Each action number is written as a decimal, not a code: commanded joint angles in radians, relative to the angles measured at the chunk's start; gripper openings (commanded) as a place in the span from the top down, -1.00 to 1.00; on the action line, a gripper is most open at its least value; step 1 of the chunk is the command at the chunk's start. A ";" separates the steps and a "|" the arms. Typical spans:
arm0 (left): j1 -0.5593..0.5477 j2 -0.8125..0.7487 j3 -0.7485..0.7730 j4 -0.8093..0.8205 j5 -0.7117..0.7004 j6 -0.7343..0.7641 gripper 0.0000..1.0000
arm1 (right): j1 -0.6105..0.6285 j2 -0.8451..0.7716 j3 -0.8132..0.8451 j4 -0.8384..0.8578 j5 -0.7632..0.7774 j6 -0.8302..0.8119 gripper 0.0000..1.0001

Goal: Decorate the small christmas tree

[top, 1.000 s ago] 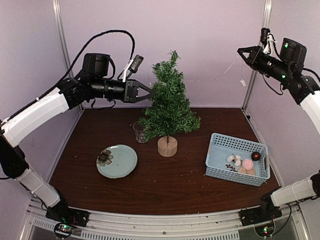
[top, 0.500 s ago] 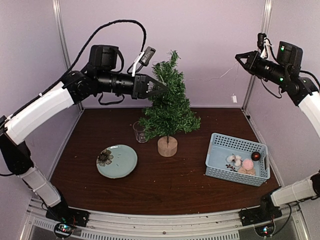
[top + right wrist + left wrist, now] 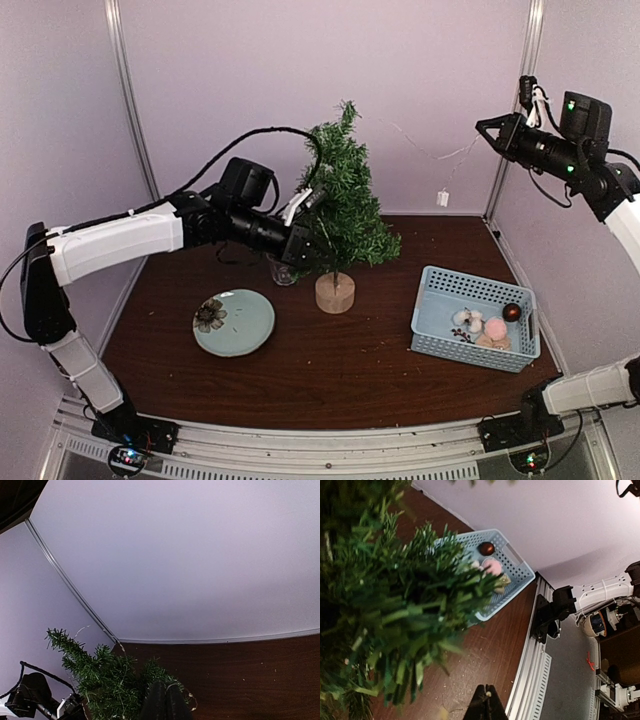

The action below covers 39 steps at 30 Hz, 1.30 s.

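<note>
The small christmas tree (image 3: 340, 190), a bristly green artificial fir on a round light-wood stump base (image 3: 335, 292), stands upright near the middle of the dark brown wooden surface (image 3: 330, 385). A clear drinking glass (image 3: 278, 268) sits just beside its foot, and a pale blue slotted plastic basket (image 3: 440, 345) of small ornaments lies well apart on the other side. A thin pale wire (image 3: 430, 152) with a small white tag (image 3: 441, 198) dangling from it runs from the upper branches across to the right hand (image 3: 482, 124). That hand hangs high near the back corner post, its fingers pinched together, apparently on the wire's end. The left hand (image 3: 318, 250) is in front of the lower branches, its fingers pressed fully together. Whether they trap the wire there is hard to tell. The step looks like winding this strand around the fir. To do it well, the right hand should keep only light tension, since the tree is tall for its base and a hard sideways pull could tip it. The left hand should steady or tuck the strand without dragging branches toward the glass, which is close enough to be knocked. Each loop should settle deep among the bristles before the next is laid.
</note>
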 commanded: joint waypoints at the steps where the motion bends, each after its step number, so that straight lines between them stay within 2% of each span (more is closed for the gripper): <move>1: 0.010 -0.017 -0.051 0.070 -0.003 -0.015 1.00 | 0.006 -0.020 -0.039 -0.029 0.046 -0.020 1.00; 16: 0.017 -0.100 -0.049 0.069 -0.063 0.001 1.00 | 0.007 -0.048 -0.245 -0.186 0.069 -0.094 1.00; 23: 0.055 -0.143 0.010 0.082 -0.100 -0.030 1.00 | 0.024 -0.027 -0.218 -0.207 -0.054 -0.085 1.00; 26: 0.069 -0.158 0.030 0.142 -0.111 -0.066 1.00 | 0.049 -0.024 -0.199 -0.220 -0.079 -0.085 1.00; 31: 0.070 -0.137 0.106 0.188 -0.120 -0.089 1.00 | 0.095 -0.014 -0.192 -0.275 -0.072 -0.105 1.00; 39: 0.073 -0.084 0.202 0.197 -0.222 -0.068 1.00 | 0.203 -0.054 -0.213 -0.356 -0.072 -0.107 1.00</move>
